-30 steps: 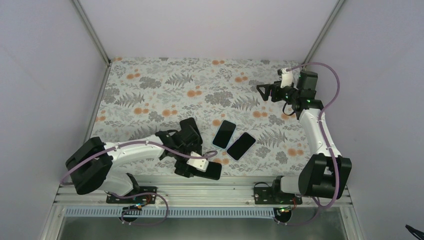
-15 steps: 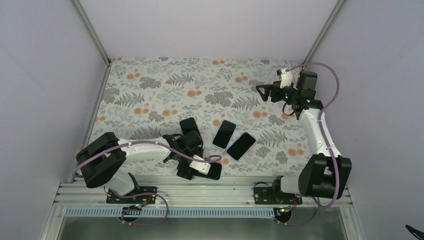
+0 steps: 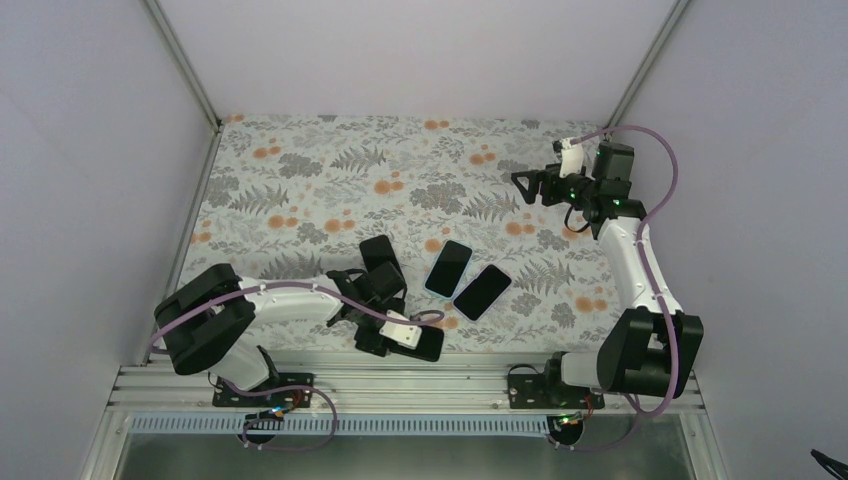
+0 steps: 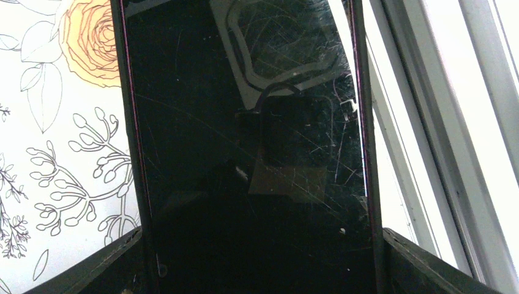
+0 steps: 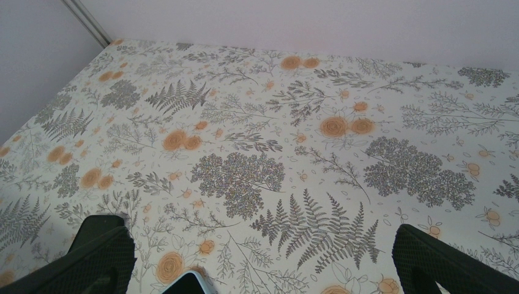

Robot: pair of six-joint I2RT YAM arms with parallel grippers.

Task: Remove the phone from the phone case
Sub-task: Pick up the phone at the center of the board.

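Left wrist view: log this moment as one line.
left gripper: astride phone, grip unclear | right gripper: open, empty | phone: at near table edge

Laboratory robot cell. The left arm point(image 3: 290, 298) and right arm point(image 3: 630, 255) are bolted to an aluminium rail point(image 3: 450, 385) at the table edge. Plain pale walls point(image 3: 420, 50) on metal posts point(image 3: 185, 65) enclose a flower-printed cover point(image 3: 330, 170) (the only homely touch).

Black phone point(image 4: 251, 153), orange-grey floral tablecloth point(image 3: 330, 170)
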